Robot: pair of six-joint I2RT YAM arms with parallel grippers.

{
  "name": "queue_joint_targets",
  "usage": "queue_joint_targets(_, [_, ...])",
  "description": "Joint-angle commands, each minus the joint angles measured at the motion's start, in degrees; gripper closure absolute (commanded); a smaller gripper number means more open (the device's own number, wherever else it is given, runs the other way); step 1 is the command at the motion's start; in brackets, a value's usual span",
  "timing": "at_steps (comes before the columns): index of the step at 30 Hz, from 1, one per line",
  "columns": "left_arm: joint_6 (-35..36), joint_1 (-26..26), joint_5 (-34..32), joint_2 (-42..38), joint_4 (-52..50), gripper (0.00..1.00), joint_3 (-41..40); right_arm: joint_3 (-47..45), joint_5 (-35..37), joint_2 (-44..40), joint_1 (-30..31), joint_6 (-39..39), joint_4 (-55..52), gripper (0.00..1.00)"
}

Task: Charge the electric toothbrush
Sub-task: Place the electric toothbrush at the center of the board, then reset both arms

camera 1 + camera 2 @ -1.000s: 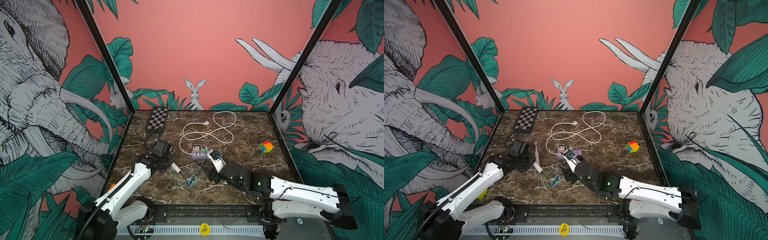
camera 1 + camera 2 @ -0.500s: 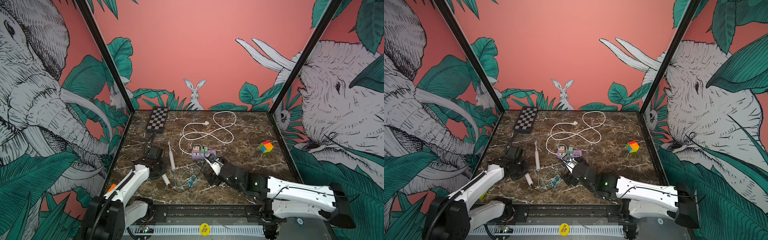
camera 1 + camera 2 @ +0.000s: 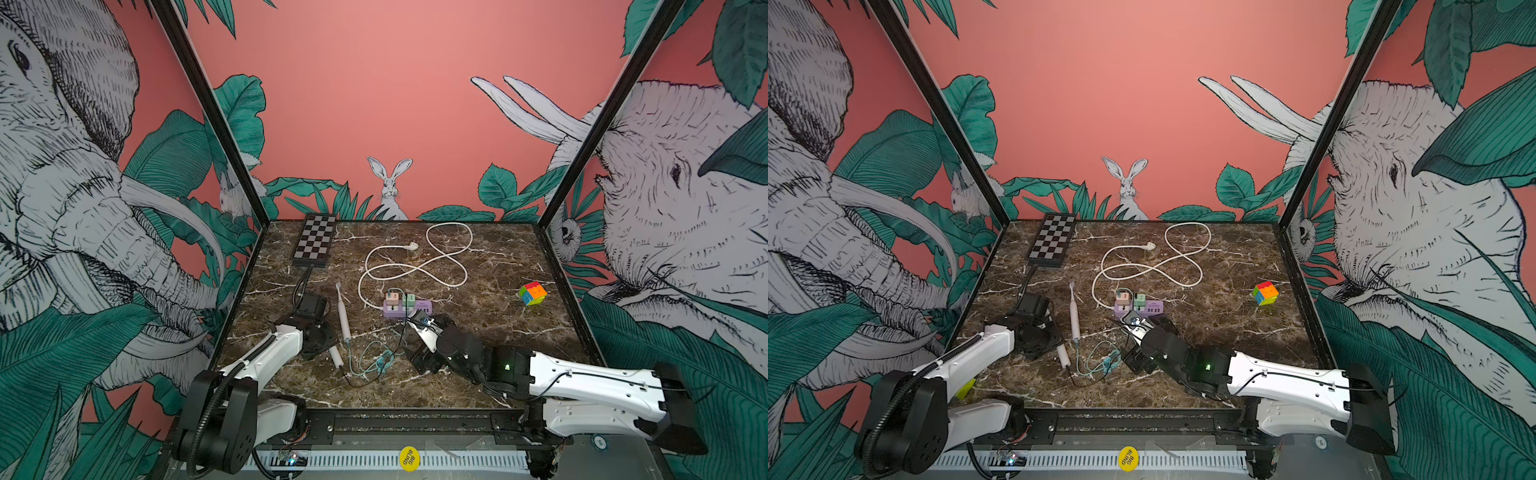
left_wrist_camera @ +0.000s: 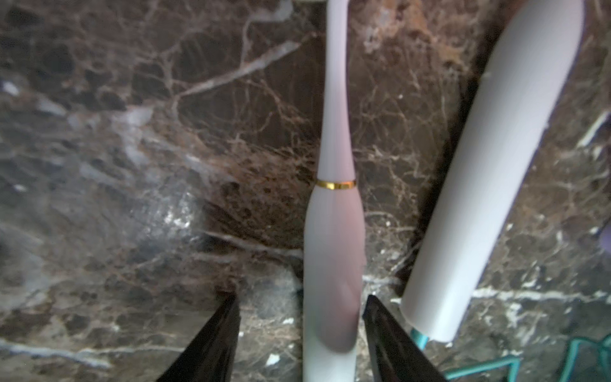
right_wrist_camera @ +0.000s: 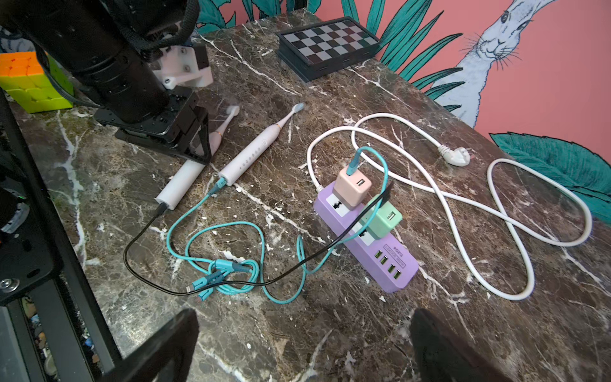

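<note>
Two white electric toothbrushes lie side by side on the marble. One electric toothbrush [image 3: 343, 316] [image 5: 254, 152] has a teal cable [image 5: 198, 205] in its base, running to the pink charger [image 5: 352, 187] on the purple power strip [image 3: 407, 308]. The other toothbrush [image 4: 334, 231] [image 5: 180, 185], with a gold ring, has a black cable [image 5: 142, 231] in its base, leading to the green charger [image 5: 383, 220]. My left gripper [image 4: 301, 340] [image 3: 322, 338] straddles this one, open, with gaps on both sides. My right gripper [image 5: 302, 347] [image 3: 424, 359] is open over bare marble beside the cable tangle.
A folded chessboard [image 3: 314, 241] sits at the back left, a colour cube [image 3: 532, 293] at the right. The strip's white cord [image 3: 415, 266] loops across the back. Spare teal cable ends [image 5: 218, 274] are bundled near the front. A second cube [image 5: 29, 82] lies beyond the left arm.
My left gripper has come down toward the front and opened, letting go of the gold-ringed toothbrush, which now lies flat. My right gripper has opened wider and eased back.
</note>
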Motion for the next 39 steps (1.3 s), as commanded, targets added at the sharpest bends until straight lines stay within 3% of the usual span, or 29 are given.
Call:
queue_joint_targets(1, [1.2, 0.3, -0.1, -1.9, -0.4, 0.15, 0.4, 0.6, 6.1, -3.0, -0.3, -1.2, -2.2, 0.01])
queue_joint_targets(2, [1.7, 0.3, 0.2, -2.2, -1.7, 0.05, 1.4, 0.7, 8.2, -3.9, -0.4, -2.0, -3.2, 0.01])
queue_joint_targets(3, [2.5, 0.3, 0.5, -2.7, -3.3, 0.01, 2.5, 1.1, 11.3, -5.0, -0.5, -2.3, -4.7, 0.01])
queue_joint_targets(6, [3.6, 0.3, 0.1, -5.3, -9.1, 0.01, 6.9, 0.5, 20.0, -9.7, -1.8, -3.4, -6.4, 0.01])
queue_joint_targets(9, [3.5, 0.3, -4.6, -9.5, -12.4, 0.01, 11.3, -1.7, 27.7, -15.5, -6.6, -4.6, -5.2, 0.01])
queue_joint_targets(13, [5.4, 0.4, -11.8, -13.7, -11.8, 0.01, 15.8, -1.6, 22.9, -21.9, -21.3, -0.7, -9.4, 0.01])
queue_joint_targets(16, [9.5, 0.4, -19.1, -13.1, -9.7, 0.01, 17.2, -5.1, 22.8, -23.7, -31.1, -5.3, -3.9, 0.02])
queue_joint_targets(18, [13.0, 0.4, -24.7, -13.4, -4.8, 0.01, 14.8, -8.9, 21.2, -23.5, -38.4, -9.5, 2.6, 0.02])
queue_joint_targets(21, [20.7, 0.7, -28.7, -13.2, 6.9, 0.01, 10.2, -12.0, 17.5, -20.0, -49.5, -8.8, 9.6, 0.01])
queue_joint_targets(23, [21.7, 2.2, -32.8, -11.9, 13.3, 0.01, 7.3, -12.8, 16.3, -15.2, -52.4, -8.8, 13.8, 0.01])
queue_joint_targets(29, [29.2, 9.4, -34.5, -9.1, 43.6, 0.01, -6.3, -13.1, 15.7, 7.9, -55.2, -14.0, 30.3, 0.01])
queue_joint_targets(33, [36.8, 11.7, -30.0, 0.4, 64.1, 0.01, -11.8, -17.8, 11.2, 17.7, -57.8, -13.5, 44.8, 0.01])
queue_joint_targets(36, [38.0, 12.0, -27.6, 6.6, 71.1, 0.01, -11.7, -18.4, 7.1, 20.9, -59.4, -15.0, 52.3, 0.01])
queue_joint_targets(39, [40.8, 13.0, -19.4, 13.3, 78.6, 0.01, -10.9, -21.3, 3.9, 24.7, -64.1, -11.0, 60.9, 0.02])
